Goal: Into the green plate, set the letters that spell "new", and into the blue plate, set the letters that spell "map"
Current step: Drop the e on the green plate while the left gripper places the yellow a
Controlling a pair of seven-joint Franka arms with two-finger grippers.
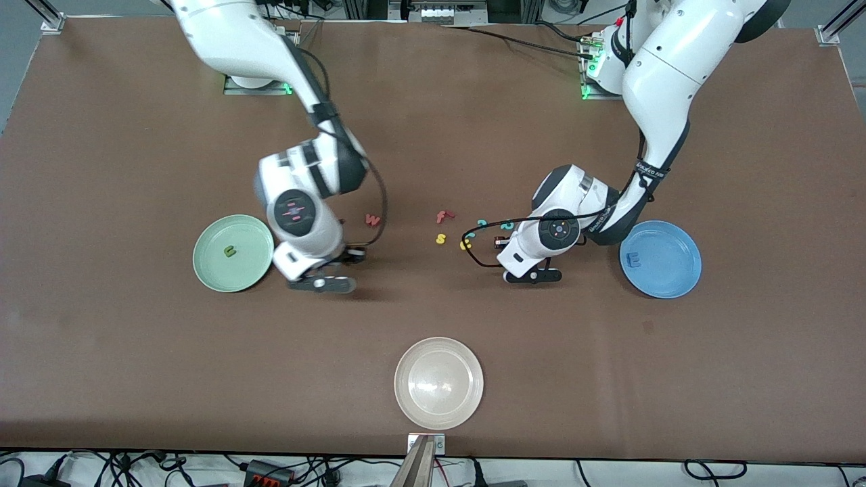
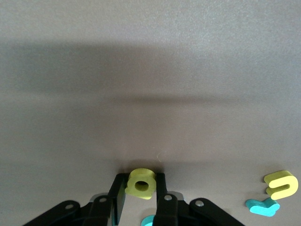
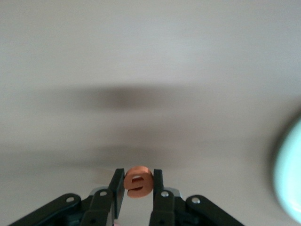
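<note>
right claw (image 3: 137,184) clamped on orange e (image 3: 138,181), green plate (image 1: 210,270) just beside it. left claw (image 2: 141,188) pinching yellow a (image 2: 140,183); blue plate (image 1: 670,281) lies toward left arm's desk end.

The only printed text is a small white label on the black sleeve of the white arm (image 1: 651,170) at the front view's upper right, too tiny to read surely, perhaps a maker's name.
</note>
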